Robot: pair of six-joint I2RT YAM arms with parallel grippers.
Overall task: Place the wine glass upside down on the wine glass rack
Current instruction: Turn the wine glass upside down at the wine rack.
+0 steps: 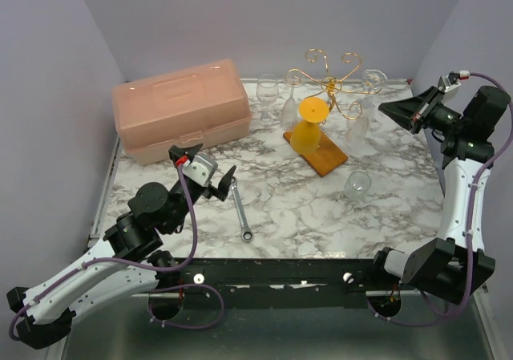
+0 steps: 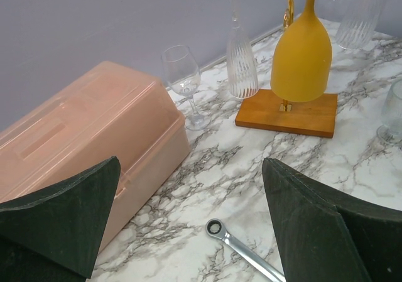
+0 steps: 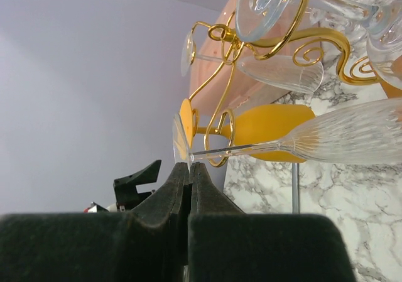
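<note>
The marble table [image 1: 280, 216] lies under both arms. On the outer side of the left gripper [image 1: 204, 165], whose jaws stand wide with nothing between them, sits the pink box [image 1: 180, 107]. The rack [image 1: 327, 161] stands just ahead of the right gripper [image 3: 188, 169]. That gripper's fingers are pressed together on the foot of a ribbed glass. They hold it bowl-down at a gold scroll. An orange glass [image 1: 307, 131] hangs on the side of the rack away from that gripper.

A wine glass [image 1: 358, 185] stands upright on the table. It is below and behind the right gripper, toward that arm's base and well apart from the rack. A second wine glass [image 1: 267, 87] stands beyond the rack, and a wrench [image 1: 241, 210] lies just ahead of the left gripper.

We judge the step in hand to be hanging our glass on the rack. We should settle the foot on the scroll, then open the right gripper's jaws and draw it straight back so nothing swings.
</note>
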